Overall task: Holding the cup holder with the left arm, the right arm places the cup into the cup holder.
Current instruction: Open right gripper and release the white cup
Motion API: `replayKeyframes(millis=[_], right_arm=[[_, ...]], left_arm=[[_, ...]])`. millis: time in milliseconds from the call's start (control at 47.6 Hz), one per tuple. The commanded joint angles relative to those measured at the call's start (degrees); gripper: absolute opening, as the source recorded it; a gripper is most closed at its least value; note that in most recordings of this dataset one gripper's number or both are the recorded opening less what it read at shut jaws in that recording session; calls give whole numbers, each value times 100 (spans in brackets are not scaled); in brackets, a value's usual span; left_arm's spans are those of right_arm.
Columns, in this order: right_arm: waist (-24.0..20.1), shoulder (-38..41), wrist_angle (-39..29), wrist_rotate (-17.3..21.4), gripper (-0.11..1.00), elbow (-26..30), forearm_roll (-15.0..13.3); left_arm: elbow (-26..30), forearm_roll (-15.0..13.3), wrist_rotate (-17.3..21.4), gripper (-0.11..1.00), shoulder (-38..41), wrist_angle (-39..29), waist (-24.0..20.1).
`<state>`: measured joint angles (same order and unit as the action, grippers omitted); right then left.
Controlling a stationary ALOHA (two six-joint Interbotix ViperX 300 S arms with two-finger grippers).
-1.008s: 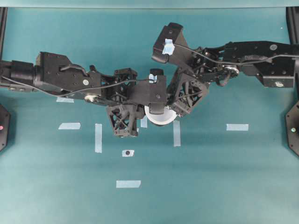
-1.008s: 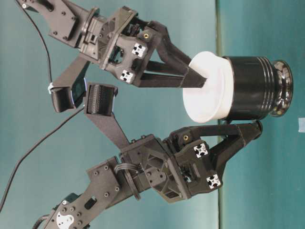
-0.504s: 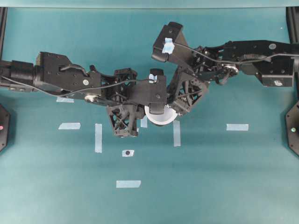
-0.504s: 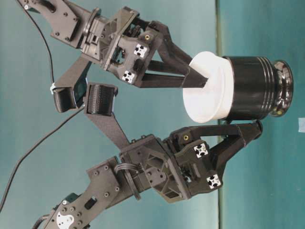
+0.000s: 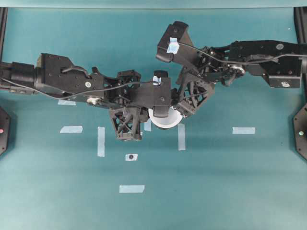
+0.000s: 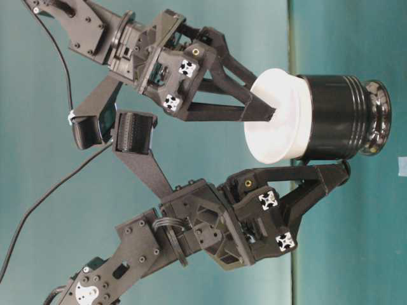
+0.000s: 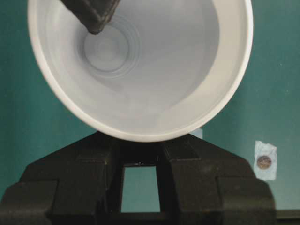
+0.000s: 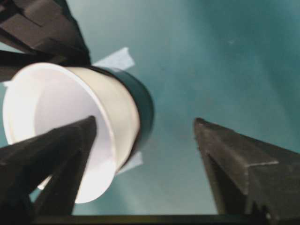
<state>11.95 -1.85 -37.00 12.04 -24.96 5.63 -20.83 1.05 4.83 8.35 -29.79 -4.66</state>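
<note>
The white cup (image 6: pixel 275 117) sits in the glossy black cup holder (image 6: pixel 334 117), its wide rim standing above the holder's top. From overhead only the cup (image 5: pixel 165 120) shows, between both arms. My left gripper (image 6: pixel 342 170) is shut on the cup holder low at its side; in the left wrist view its fingers (image 7: pixel 101 164) run under the cup's rim (image 7: pixel 140 137), which hides the grip point. My right gripper (image 8: pixel 144 125) is open, one finger (image 8: pixel 79 140) inside the cup (image 8: pixel 56 108) and the other (image 8: pixel 220 145) well outside it. The holder (image 8: pixel 143 101) shows as a dark band.
Pale tape strips lie on the teal table (image 5: pixel 216 191) at the right (image 5: pixel 243 130), front (image 5: pixel 132 189) and left (image 5: pixel 100 142). A small dark disc on a tape patch (image 5: pixel 131 157) lies in front of the cup, also in the left wrist view as the tape patch (image 7: pixel 265 161).
The right gripper's jaws have spread wider and let go of the cup's wall. The cup stays seated in the holder. The left arm has not moved.
</note>
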Motion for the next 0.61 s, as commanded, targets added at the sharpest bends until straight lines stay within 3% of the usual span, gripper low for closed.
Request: replayKeyframes(millis=[0,357,588], right_arm=[[9,-290,26,18,92,114,-18],[44,-580,18,-35,92,-53,-246],[105,-844,88,-53,92,-299,-246]], left_arm=[[141,0,9,21,-97,18,9],[132,0,9,21,-97,26,9],[105,9,-9,21,-9,44,26]])
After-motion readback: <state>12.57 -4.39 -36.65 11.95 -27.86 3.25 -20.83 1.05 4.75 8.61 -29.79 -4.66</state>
